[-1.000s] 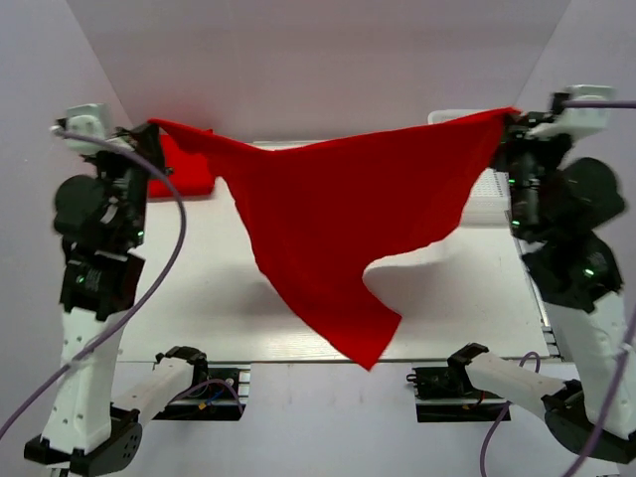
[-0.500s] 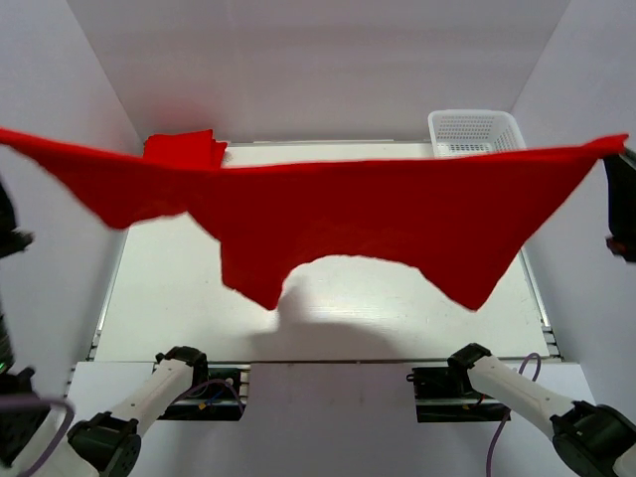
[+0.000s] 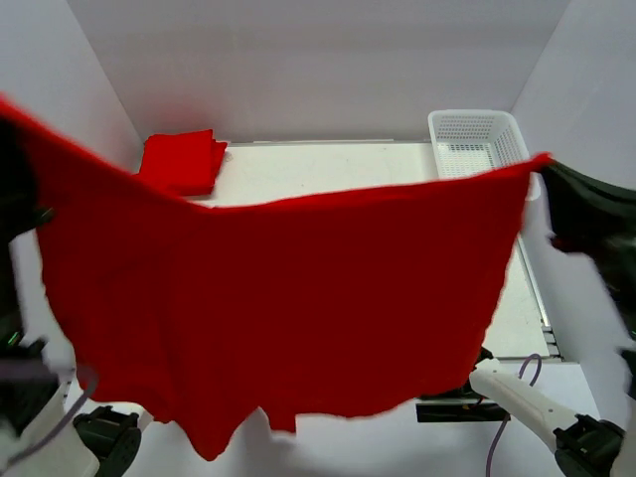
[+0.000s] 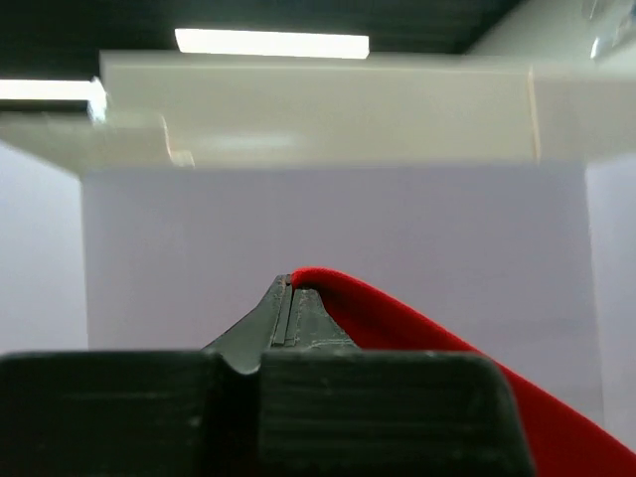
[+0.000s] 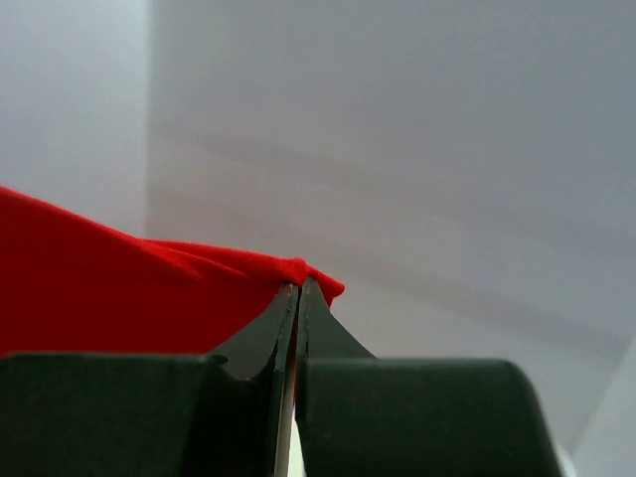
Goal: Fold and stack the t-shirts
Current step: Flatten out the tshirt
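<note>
A red t-shirt (image 3: 288, 308) hangs spread in the air across most of the top view. Its upper edge sags in the middle and rises to two pinched corners, one at about 10 o'clock at the picture's left edge and one at about 2 o'clock. Its ragged lower edge falls over the near edge of the table (image 3: 328, 169) toward 6 o'clock. In the left wrist view the left gripper (image 4: 289, 285) is clenched on the cloth. A red fold pokes out right at the fingertips, and the shirt (image 4: 477, 368) runs away toward 4 o'clock. In the right wrist view the right gripper (image 5: 300, 288) is likewise pressed together on a corner. A small red tip stands just past the fingertips, and the shirt (image 5: 109, 288) stretches off toward 9 o'clock. From above, the right gripper (image 3: 556, 184) is a dark blur touching the 2 o'clock corner, and the left one is cut off by the frame edge. Behind the hanging shirt, a folded red t-shirt (image 3: 179, 162) lies on the table's far left corner at about 11 o'clock. A white mesh basket (image 3: 477, 139) stands at the far right corner at about 1 o'clock, well apart from the folded shirt.
</note>
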You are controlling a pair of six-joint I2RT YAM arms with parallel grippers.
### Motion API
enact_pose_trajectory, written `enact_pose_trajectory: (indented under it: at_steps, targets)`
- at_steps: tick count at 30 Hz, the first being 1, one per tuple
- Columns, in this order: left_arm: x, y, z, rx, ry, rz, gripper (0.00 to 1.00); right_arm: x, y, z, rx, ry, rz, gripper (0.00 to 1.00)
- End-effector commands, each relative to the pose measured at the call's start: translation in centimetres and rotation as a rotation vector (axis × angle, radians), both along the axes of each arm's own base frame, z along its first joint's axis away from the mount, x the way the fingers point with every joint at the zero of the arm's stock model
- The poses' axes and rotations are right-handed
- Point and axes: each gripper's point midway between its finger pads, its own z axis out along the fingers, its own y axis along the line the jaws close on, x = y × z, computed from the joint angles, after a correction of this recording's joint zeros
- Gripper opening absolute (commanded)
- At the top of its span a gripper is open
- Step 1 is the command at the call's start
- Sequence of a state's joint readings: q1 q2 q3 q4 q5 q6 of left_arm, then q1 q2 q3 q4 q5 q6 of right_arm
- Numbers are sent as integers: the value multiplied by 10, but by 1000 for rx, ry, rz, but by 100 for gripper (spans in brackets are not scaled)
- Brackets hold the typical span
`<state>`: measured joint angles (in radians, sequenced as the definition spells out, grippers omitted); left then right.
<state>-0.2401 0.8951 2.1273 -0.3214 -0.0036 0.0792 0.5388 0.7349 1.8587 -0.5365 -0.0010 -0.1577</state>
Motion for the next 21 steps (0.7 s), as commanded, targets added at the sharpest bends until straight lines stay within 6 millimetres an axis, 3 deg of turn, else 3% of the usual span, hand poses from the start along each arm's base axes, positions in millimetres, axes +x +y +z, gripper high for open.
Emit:
enact_pose_trajectory:
  at_steps: [1,2,3,4,5,6,7,8,9,12,13,15,16,17,18,19,20,21]
  targets:
    - [132,-31,-52,78,242,22,0,85,0,-43,72,166,-212,0]
    - [172,-39,-85,94,338,31,0,129,0,-98,56,312,-351,0]
    - [192,-41,-102,93,383,44,0,146,-2,-109,75,331,-408,0]
    - [210,-41,-115,82,410,64,0,174,-6,-150,58,409,-522,0]
    - [252,-45,-161,102,520,88,0,197,3,-183,19,480,-557,0]
    - [271,-49,-183,113,560,89,0,206,6,-190,28,489,-573,0]
    - [290,-51,-199,116,577,98,0,218,-3,-211,25,533,-661,0]
    - [315,-57,-236,129,661,92,0,242,9,-237,-16,581,-676,0]
    - [351,-66,-277,156,757,94,0,251,12,-254,-18,615,-682,0]
    - [405,-82,-352,186,896,73,0,297,19,-308,-60,724,-692,0]
    - [434,-88,-398,209,982,74,0,318,30,-326,-84,771,-663,0]
    - [463,-92,-441,223,1039,75,0,354,21,-392,-168,907,-709,0]
    - [476,-99,-451,238,1053,52,0,370,32,-387,-160,902,-645,0]
    - [501,-101,-501,258,1134,46,0,382,23,-399,-166,928,-654,0]
    - [510,-110,-524,281,1173,9,0,398,26,-453,-231,1021,-650,0]
    - [525,-115,-525,285,1170,-3,0,411,39,-454,-231,1028,-579,0]
    - [534,-119,-544,281,1209,-18,0,425,36,-451,-221,1019,-571,0]
    - [548,-119,-593,286,1291,-30,0,441,39,-489,-259,1083,-550,0]
